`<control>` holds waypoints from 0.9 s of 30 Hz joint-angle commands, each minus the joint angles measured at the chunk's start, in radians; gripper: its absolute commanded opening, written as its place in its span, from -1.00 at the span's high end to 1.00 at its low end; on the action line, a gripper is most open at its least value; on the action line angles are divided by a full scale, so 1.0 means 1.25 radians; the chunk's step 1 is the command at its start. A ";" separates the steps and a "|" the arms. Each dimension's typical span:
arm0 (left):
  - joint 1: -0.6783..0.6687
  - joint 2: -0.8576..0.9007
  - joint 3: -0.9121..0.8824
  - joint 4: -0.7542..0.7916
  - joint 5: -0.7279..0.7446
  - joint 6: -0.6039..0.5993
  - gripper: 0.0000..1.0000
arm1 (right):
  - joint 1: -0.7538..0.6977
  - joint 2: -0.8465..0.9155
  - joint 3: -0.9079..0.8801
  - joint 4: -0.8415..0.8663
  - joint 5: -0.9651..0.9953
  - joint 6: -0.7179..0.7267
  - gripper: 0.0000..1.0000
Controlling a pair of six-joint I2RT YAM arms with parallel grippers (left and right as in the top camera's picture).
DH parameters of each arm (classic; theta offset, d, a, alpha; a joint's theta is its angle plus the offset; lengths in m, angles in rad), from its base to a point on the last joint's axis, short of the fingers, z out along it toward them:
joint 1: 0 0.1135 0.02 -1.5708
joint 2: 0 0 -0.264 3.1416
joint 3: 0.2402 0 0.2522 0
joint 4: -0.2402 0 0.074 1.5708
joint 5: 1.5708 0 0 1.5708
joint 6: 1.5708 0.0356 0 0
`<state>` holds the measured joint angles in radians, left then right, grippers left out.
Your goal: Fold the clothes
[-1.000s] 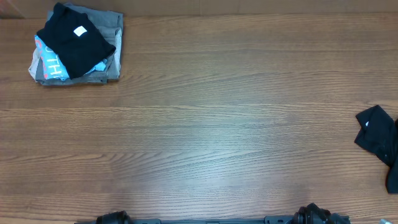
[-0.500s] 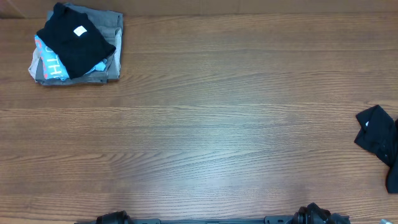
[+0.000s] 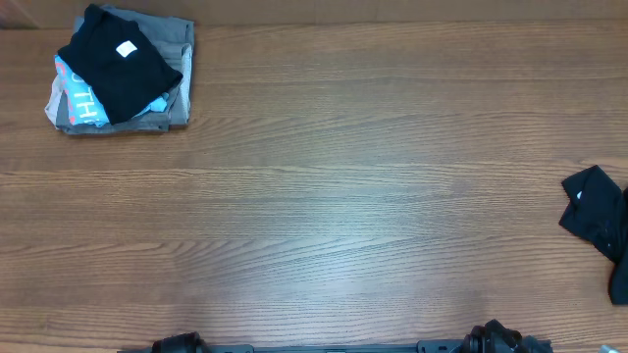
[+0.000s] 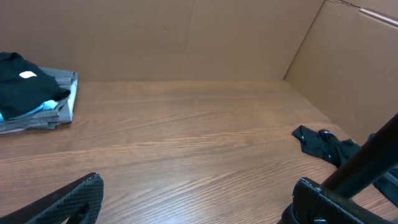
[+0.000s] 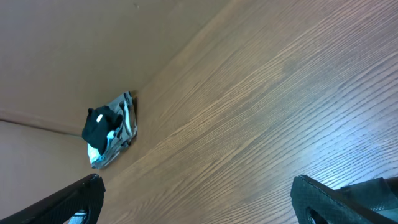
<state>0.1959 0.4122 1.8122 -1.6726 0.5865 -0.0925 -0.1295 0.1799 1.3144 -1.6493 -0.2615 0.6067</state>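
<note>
Fold pending: left gripper, right gripper spread wide, empty. Next likely: fetch crumpled black garment at frame's right edge, lay flat.

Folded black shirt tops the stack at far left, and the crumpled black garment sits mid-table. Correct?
No. The crumpled black garment lies at the right edge of the table, not mid-table; the overhead view shows it. The folded black shirt does top the stack at far left.
</note>
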 commanded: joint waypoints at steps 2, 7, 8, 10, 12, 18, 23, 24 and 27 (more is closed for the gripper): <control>0.000 -0.003 -0.005 0.000 -0.011 0.024 -0.99 | -0.002 -0.001 -0.002 -0.002 0.046 0.003 -1.00; 0.000 -0.003 -0.005 0.000 -0.011 0.023 -0.99 | -0.001 -0.001 -0.063 0.089 0.069 0.003 -1.00; 0.000 -0.003 -0.005 0.000 -0.011 0.023 -1.00 | -0.001 -0.001 -0.084 0.123 0.074 0.002 -1.00; 0.000 -0.003 -0.005 0.000 -0.011 0.023 -1.00 | 0.000 -0.007 -0.141 0.207 0.079 -0.010 -1.00; 0.000 -0.003 -0.005 0.000 -0.011 0.023 -1.00 | 0.008 -0.020 -0.211 0.286 0.080 -0.032 -1.00; 0.000 -0.003 -0.005 0.000 -0.011 0.023 -0.99 | 0.062 -0.110 -0.464 0.531 0.083 -0.045 -1.00; 0.000 -0.003 -0.005 0.000 -0.011 0.023 -1.00 | 0.094 -0.141 -0.643 0.726 0.081 -0.049 -1.00; 0.000 -0.003 -0.005 0.000 -0.011 0.023 -1.00 | 0.095 -0.141 -0.667 0.755 0.083 -0.049 -1.00; 0.000 -0.003 -0.005 0.000 -0.011 0.023 -1.00 | 0.095 -0.141 -0.732 0.861 0.077 -0.080 -1.00</control>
<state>0.1959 0.4122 1.8076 -1.6756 0.5751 -0.0925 -0.0177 0.0147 0.4576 -0.6441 -0.1680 0.5514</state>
